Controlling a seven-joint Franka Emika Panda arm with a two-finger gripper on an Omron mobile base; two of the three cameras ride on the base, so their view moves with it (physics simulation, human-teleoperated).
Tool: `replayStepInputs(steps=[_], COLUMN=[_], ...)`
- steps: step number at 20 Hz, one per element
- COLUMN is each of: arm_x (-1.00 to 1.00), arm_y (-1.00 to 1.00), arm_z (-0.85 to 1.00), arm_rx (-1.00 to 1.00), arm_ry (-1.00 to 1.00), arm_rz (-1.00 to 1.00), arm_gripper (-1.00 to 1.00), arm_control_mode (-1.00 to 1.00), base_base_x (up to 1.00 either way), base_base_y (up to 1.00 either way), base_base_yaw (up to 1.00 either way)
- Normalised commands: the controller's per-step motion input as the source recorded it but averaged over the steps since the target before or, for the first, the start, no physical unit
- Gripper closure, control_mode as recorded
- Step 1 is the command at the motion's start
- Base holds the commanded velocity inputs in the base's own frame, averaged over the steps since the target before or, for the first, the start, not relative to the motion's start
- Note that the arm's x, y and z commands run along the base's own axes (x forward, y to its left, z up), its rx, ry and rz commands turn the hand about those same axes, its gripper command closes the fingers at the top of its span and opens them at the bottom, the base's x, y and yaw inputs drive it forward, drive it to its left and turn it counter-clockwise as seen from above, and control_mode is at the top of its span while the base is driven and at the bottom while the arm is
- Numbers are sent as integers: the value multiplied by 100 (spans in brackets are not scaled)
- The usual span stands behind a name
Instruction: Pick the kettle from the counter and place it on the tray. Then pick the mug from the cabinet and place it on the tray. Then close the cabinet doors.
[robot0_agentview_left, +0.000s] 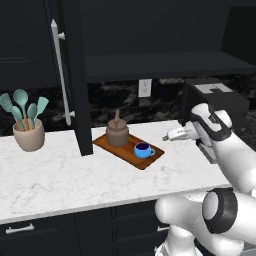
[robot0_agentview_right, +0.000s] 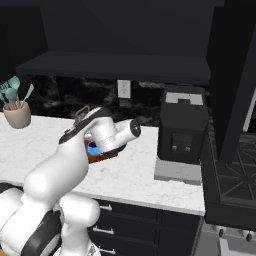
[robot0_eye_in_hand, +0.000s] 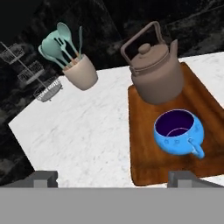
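Nearest the hand camera, the two dark finger tips of the gripper (robot0_eye_in_hand: 113, 178) stand wide apart with nothing between them, hovering above the near end of the flat reddish-brown wooden tray (robot0_eye_in_hand: 144, 159). On that tray sit the squat brown-grey kettle (robot0_eye_in_hand: 156, 74) with its arched handle, toward the far end, and the small bright blue mug (robot0_eye_in_hand: 178, 132), nearer, upright, its dark inside empty and its handle turned to the tray's near edge. Kettle and mug stand close but apart. A beige utensil pot (robot0_agentview_left: 28, 135) holding teal spoons and spatulas stands near the counter's left end, well apart from the tray.

The white marble-look counter (robot0_agentview_left: 60, 175) carries the tray by its back edge. A black boxy appliance (robot0_agentview_right: 182, 131) sits toward the right end. Above, the dark wall cabinet (robot0_agentview_left: 160, 65) is open, its black panelled door (robot0_agentview_left: 75, 75) with the silver bar handle (robot0_agentview_left: 60, 70) swung outward.
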Motion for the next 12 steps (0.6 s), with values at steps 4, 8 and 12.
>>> replayStepInputs(steps=[4,8,12], arm_x=[-49,-48,-33], arm_y=[19,19,28], arm_z=[44,45,45], arm_rx=[0,0,-6], arm_ry=[0,-1,-14], arm_rz=[-3,0,5], arm_gripper=[-100,-100,-100], arm_control_mode=[-100,-100,-100], base_base_x=[0,0,0], base_base_y=[0,0,0], base_base_yaw=[0,0,0])
